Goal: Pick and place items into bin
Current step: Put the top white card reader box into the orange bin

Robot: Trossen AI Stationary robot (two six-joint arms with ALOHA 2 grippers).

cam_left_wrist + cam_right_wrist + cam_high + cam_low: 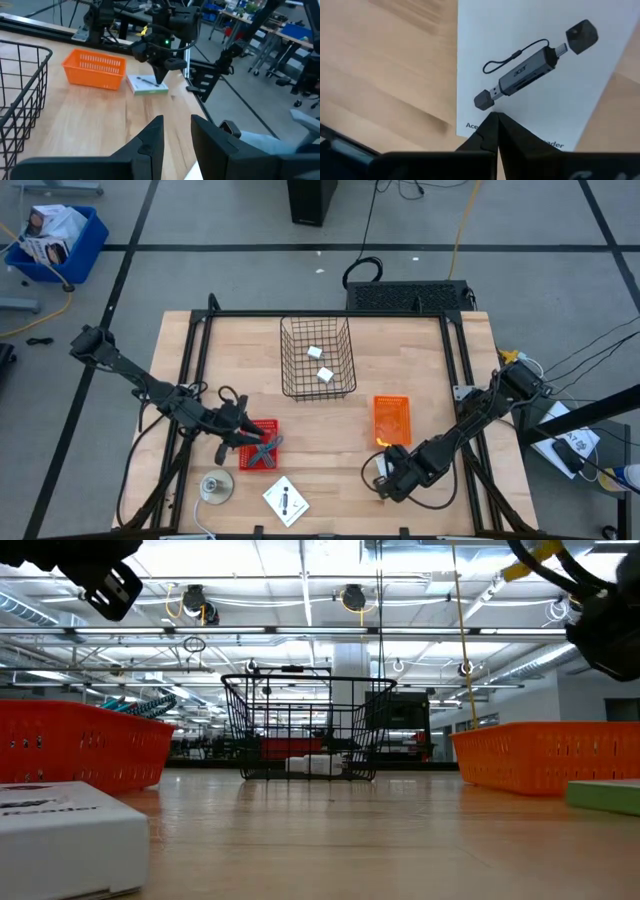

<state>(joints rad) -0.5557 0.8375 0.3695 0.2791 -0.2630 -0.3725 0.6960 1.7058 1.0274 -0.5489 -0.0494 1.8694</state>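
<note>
The wire bin [317, 358] stands at the table's far middle with two white cubes [319, 363] inside. A red basket [258, 446] near the left holds a grey elongated tool [266, 448]. My left gripper [243, 436] is open over that basket's left part; the left wrist view shows its fingers [177, 119] apart. A white card [286, 500] with black marks lies near the near edge. My right gripper [383, 477] is shut, pointing down at a white box [485, 30] printed with a card reader, also seen in the left wrist view [147, 85]. My right gripper [495, 119] points down from above with its shut fingertips over the printed top face of the white box [520, 107], near one edge. I cannot tell whether the tips touch it. The box lies flat on the table.
An orange basket [392, 420] sits beyond the right gripper. A round grey disc [216, 487] lies near the left near corner. Bare wood lies between the red basket and the orange basket. In the low view another white box [70, 830] is close to the camera.
</note>
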